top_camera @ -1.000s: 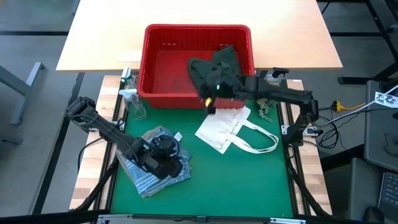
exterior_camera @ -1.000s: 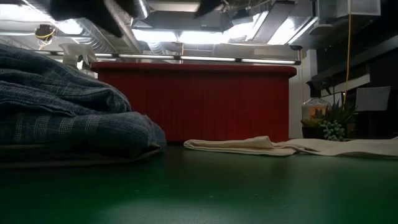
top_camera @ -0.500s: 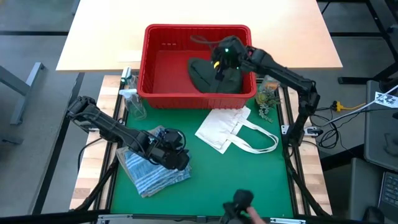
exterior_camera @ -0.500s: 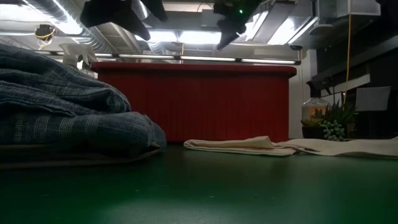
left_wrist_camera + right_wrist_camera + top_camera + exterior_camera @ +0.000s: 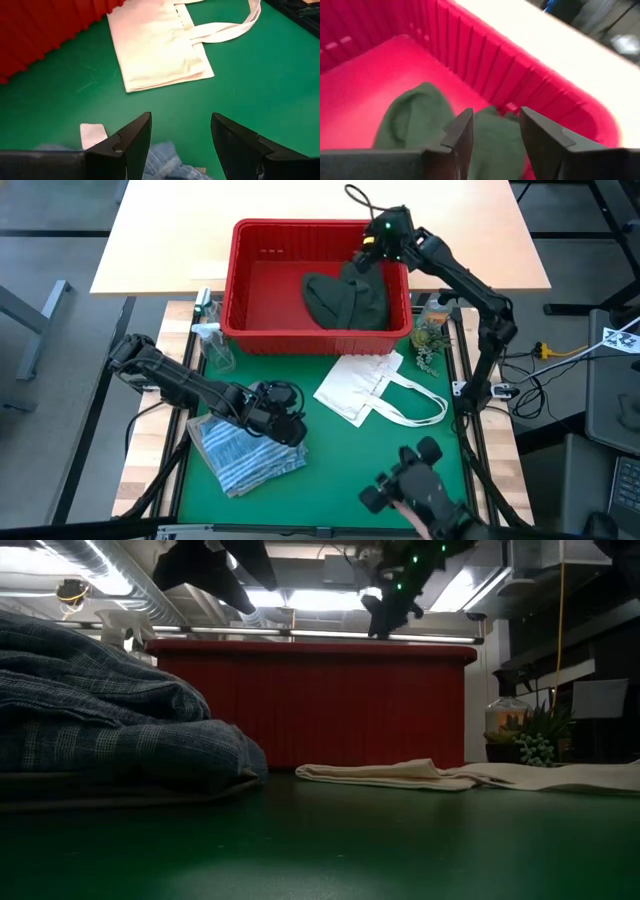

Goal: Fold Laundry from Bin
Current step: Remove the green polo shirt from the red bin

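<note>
The bin stands at the far side of the green mat. A dark green garment lies crumpled on the bin's floor at its right end; it also shows in the right wrist view. My right gripper hangs open above the bin's far right corner, clear of the garment. A folded blue-white striped shirt lies on the mat at the near left. My left gripper hovers open over the shirt's right edge, with nothing between its fingers.
A flat white tote bag with loop handles lies on the mat in front of the bin. A spray bottle stands left of the bin, a small plant right of it. A person's hand with a black object is at the near edge.
My right gripper has moved from the bin's near rim toward the far edge. The green garment that hung over the rim under it now lies inside the bin, apart from it. A hand with a black object has come in at the near edge.
</note>
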`<action>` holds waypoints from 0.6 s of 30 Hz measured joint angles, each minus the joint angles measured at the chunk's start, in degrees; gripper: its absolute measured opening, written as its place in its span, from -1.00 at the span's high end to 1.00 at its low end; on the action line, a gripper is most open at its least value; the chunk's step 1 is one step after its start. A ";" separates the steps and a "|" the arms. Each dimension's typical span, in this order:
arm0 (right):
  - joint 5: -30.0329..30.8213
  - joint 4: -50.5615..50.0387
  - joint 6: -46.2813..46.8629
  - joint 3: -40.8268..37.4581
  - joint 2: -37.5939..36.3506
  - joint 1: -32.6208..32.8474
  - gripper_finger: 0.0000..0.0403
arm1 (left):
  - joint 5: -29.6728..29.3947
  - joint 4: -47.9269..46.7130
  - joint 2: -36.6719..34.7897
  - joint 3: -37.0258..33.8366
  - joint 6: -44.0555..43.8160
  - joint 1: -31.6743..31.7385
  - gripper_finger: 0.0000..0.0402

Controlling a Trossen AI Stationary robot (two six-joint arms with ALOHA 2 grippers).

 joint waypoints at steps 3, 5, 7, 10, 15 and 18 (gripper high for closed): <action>-5.89 -0.16 1.78 0.00 2.61 -2.22 0.20 | 0.00 -0.02 0.00 0.00 0.38 0.59 0.01; -6.79 -0.26 1.77 0.00 4.58 -2.97 0.21 | 0.00 -0.02 0.00 0.00 0.38 0.91 0.01; -6.48 -0.31 1.42 0.00 6.63 -2.98 0.21 | -0.03 -0.02 0.00 0.00 0.38 0.99 0.01; -6.35 -1.72 -1.27 0.00 9.46 -2.94 0.21 | -0.03 -0.02 0.00 0.00 0.38 0.99 0.01; -6.04 -4.24 -4.14 0.00 13.30 -2.89 0.21 | -0.03 -0.02 0.02 0.00 0.38 0.99 0.01; -2.90 -5.80 -4.21 0.00 14.83 -2.87 0.21 | -0.05 -0.02 0.02 0.00 0.36 0.99 0.01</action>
